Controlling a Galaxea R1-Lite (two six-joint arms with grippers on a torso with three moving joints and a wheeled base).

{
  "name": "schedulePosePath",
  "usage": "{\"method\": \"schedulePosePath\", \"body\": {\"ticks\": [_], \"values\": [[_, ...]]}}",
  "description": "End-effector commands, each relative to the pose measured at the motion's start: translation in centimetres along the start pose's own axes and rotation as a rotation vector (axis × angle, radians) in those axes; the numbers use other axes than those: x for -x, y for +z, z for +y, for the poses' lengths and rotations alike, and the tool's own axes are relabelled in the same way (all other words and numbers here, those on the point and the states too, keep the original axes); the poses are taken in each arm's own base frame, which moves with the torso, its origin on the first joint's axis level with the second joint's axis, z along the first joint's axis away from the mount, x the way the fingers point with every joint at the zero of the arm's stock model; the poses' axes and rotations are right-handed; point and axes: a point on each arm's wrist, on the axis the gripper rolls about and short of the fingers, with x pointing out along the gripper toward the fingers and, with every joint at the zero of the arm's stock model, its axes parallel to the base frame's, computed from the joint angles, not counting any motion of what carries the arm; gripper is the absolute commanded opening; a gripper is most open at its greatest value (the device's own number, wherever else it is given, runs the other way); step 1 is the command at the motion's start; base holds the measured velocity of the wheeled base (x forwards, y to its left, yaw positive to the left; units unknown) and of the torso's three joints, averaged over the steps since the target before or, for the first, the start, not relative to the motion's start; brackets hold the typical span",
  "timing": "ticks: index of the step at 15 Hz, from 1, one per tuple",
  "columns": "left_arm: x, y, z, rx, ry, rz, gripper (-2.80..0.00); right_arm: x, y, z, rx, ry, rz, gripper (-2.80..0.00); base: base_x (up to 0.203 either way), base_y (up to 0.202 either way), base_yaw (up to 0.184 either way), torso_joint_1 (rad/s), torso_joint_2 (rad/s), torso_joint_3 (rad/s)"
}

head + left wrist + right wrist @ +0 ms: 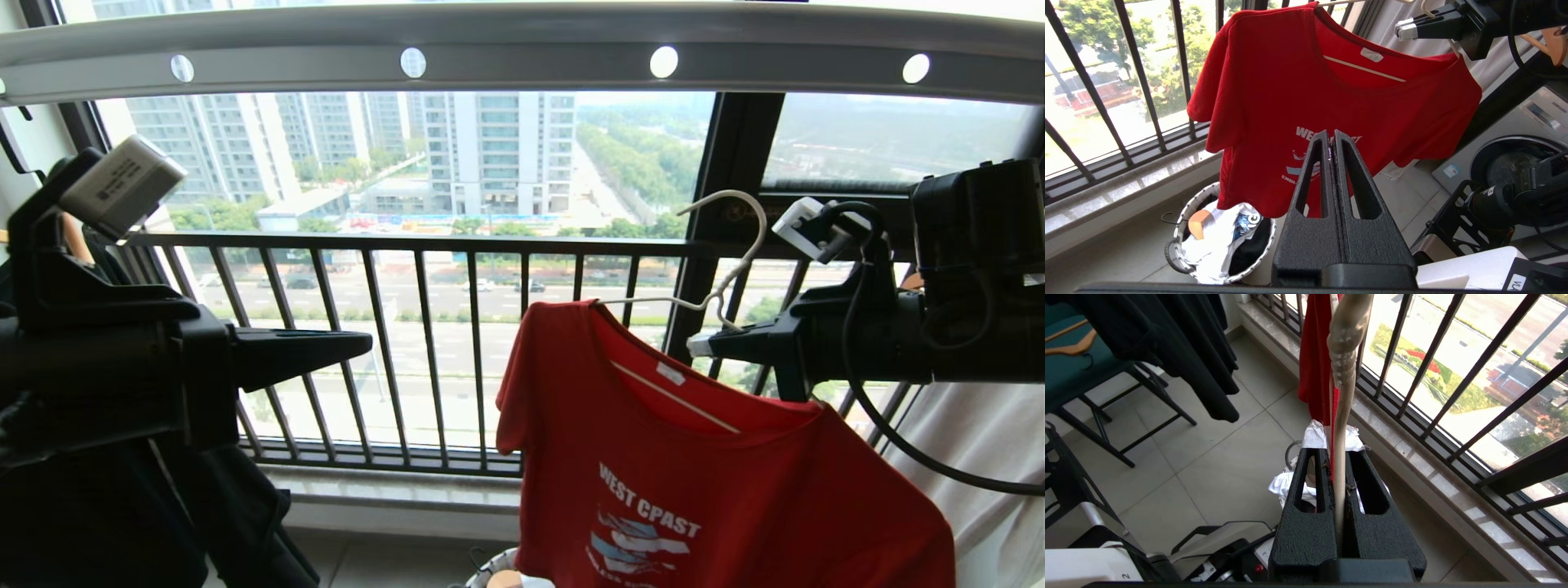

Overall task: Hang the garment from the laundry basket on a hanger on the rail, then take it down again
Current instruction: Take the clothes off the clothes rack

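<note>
Head view first, and we see the red garment (718, 482) draped on the cream hanger (727, 269), hook up but below the grey rail (522, 57), not on it. Our right gripper (702, 343) pinches the hanger just under its twisted neck; the right wrist view shows the wire clamped between the pressed fingers (1367, 506). Our left gripper (359, 347) is out to the left, well apart from the shirt, fingers pressed together on nothing. Down below, the laundry basket (1182, 222) sits on the floor by the window railing (424, 343), white printed clothes (1216, 245) inside.
</note>
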Motion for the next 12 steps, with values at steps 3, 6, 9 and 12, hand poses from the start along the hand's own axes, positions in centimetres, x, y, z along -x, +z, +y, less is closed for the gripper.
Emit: {"method": "schedulePosePath", "body": {"ticks": [3,6,9,12], "values": [[-12.4,-1.8,2.4,0.085,-0.011,0.210,-2.80,-1.7,0.1,0.1,-0.069,0.026,-0.022,-2.80,0.000,0.000,0.000,0.000,0.00,0.000],[-15.2,-2.9,1.3,0.064,0.082,0.227,0.00,-1.9,0.1,0.3,-0.070,0.034,-0.018,-2.80,0.000,0.000,0.000,0.000,0.00,0.000],[-16.6,-3.4,0.2,0.053,0.144,0.223,0.00,-1.7,0.2,0.5,-0.065,0.038,-0.022,-2.80,0.000,0.000,0.000,0.000,0.00,0.000],[-17.9,-3.4,-1.3,0.063,0.236,0.146,0.00,-1.8,0.1,0.7,-0.066,0.044,-0.018,-2.80,0.000,0.000,0.000,0.000,0.00,0.000]]}}
